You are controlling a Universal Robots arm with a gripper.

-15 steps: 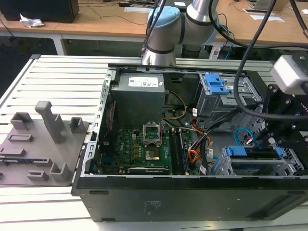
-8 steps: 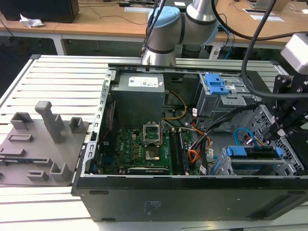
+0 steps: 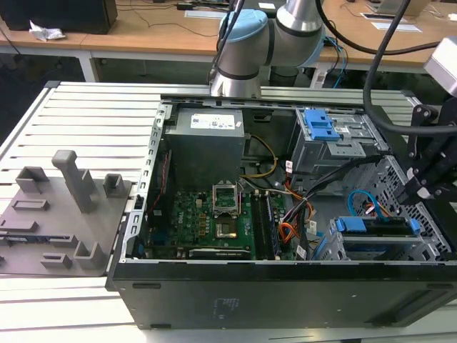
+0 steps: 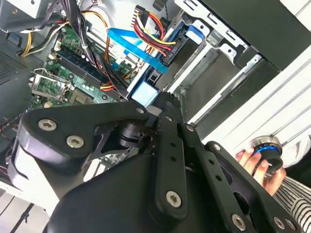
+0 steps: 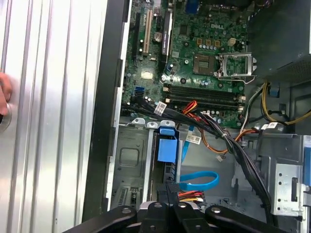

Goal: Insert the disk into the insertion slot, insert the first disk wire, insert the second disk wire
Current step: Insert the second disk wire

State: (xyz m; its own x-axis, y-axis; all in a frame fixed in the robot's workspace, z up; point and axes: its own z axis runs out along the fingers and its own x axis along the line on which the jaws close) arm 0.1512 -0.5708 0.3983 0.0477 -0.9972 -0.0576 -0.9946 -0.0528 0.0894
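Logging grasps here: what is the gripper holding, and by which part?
Nothing. The gripper is over the drive cage, shut and empty.

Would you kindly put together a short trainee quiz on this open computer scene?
1. True or false: the disk lies on the table outside the computer case.
2. What colour is the second disk wire? A light blue; B green; C white.
3. In the exterior view, over which side of the case is the gripper?
Key: 1 false, it sits inside the case; 2 A; 3 the exterior view's right.
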